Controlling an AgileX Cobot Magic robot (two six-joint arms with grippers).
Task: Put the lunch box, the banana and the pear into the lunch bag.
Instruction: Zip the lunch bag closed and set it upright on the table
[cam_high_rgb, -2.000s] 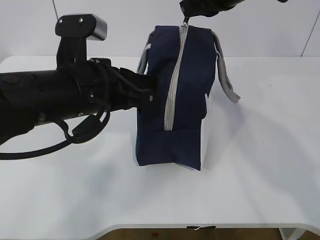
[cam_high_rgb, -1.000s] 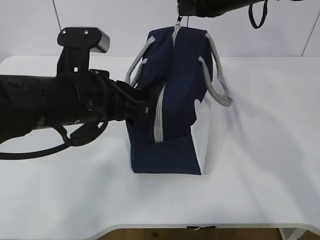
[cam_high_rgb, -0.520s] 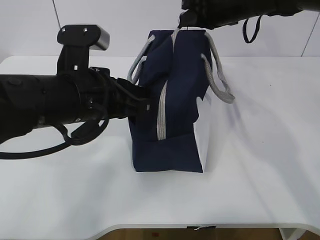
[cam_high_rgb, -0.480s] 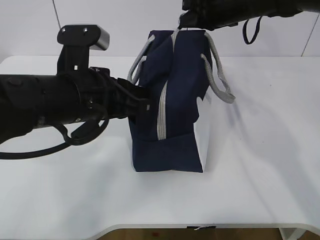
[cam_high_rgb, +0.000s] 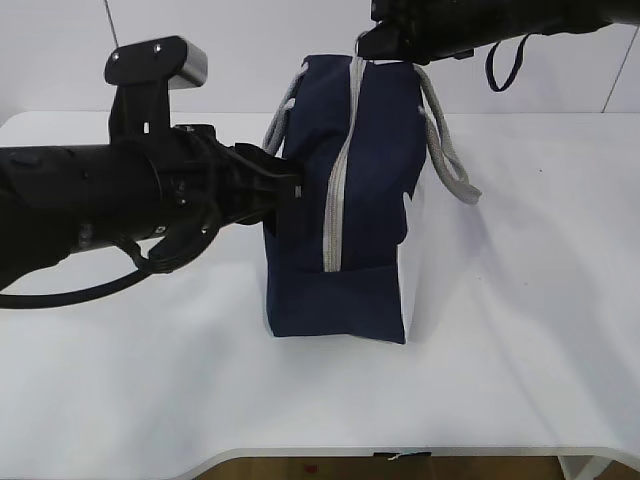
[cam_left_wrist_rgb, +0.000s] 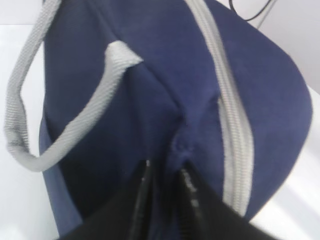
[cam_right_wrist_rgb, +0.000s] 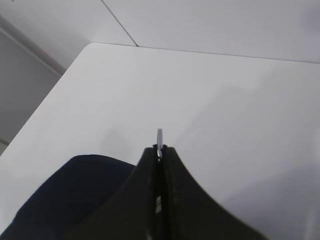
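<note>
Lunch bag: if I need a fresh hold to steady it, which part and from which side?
Take the grey strap handle from the right. It hangs off the lunch bag as a free loop with a gap behind it, a thin band that jaws could probably pinch. The left gripper already works the opposite wall.

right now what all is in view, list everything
lunch bag: one, navy blue with a white side panel, upright mid-table
zipper: one, grey, running up the bag's near face to its top
strap handles: two, grey, one hanging on each side of the bag
ring pull: one, silver, at the bag's top, pinched by the right gripper
table: one, white, under everything
left gripper: one, black, opening at a fold of the bag's fabric
right gripper: one, black, shut on the ring pull
</note>
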